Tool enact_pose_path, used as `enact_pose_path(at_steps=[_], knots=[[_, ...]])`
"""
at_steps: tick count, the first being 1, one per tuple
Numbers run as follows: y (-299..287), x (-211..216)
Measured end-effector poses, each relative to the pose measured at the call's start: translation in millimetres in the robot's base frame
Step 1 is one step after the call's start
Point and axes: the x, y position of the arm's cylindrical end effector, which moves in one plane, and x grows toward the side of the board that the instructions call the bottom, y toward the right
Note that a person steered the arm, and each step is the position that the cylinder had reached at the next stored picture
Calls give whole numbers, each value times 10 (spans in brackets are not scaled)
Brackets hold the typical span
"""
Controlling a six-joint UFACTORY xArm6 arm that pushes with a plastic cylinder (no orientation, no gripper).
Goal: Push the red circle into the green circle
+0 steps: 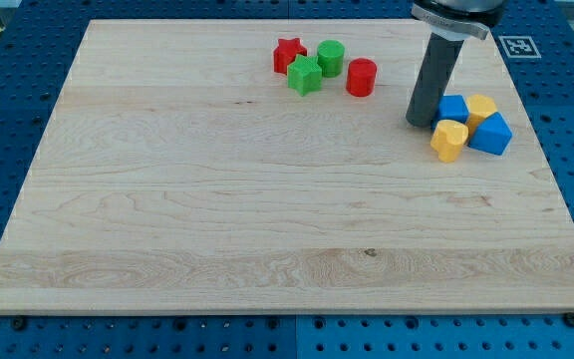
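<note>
Dark rod reaching down from the view's top right, near upright, with my tip point(423, 123) resting on the pale wooden board point(217, 219). No jaws, nothing held: a bare rod end only. Tip placed just to the view's left of the right-hand cluster, close beside the blue block point(453, 109); whether touching it cannot be told. Well apart from the red cylinder, off to that block's right and slightly lower in the view.

Eight blocks counted, in two groups. Upper middle group of four: a red star-shaped plastic block point(288, 55) at the left, a green star-shaped plastic block point(305, 76) just below and right of it, apparently touching; a green cylinder, the green circle point(330, 57), just above and right of the green star; a red cylinder, the red circle point(361, 77), a little to the right of the green circle with a small gap between. So two red, two green. Right-hand group of four, packed tight: the small blue block beside the rod, a larger blue triangular block point(491, 134) at lower right, a yellow block point(481, 108) at the top, shape unclear, and a yellow heart-like block point(448, 140) at lower left. So two blue, two yellow.

Upper group fairly near the board's top edge; right-hand group near the right edge. Blue perforated table point(8, 120) around the board on all sides.
</note>
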Motion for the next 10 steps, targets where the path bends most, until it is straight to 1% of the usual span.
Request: enact_pose_path(at_steps=[1, 2, 3, 5, 6, 7, 9, 10], knots=[[-353, -79], [-319, -198], [-133, -205], [-122, -214], [-380, -600], [-387, -866], [-367, -859], [-398, -601]])
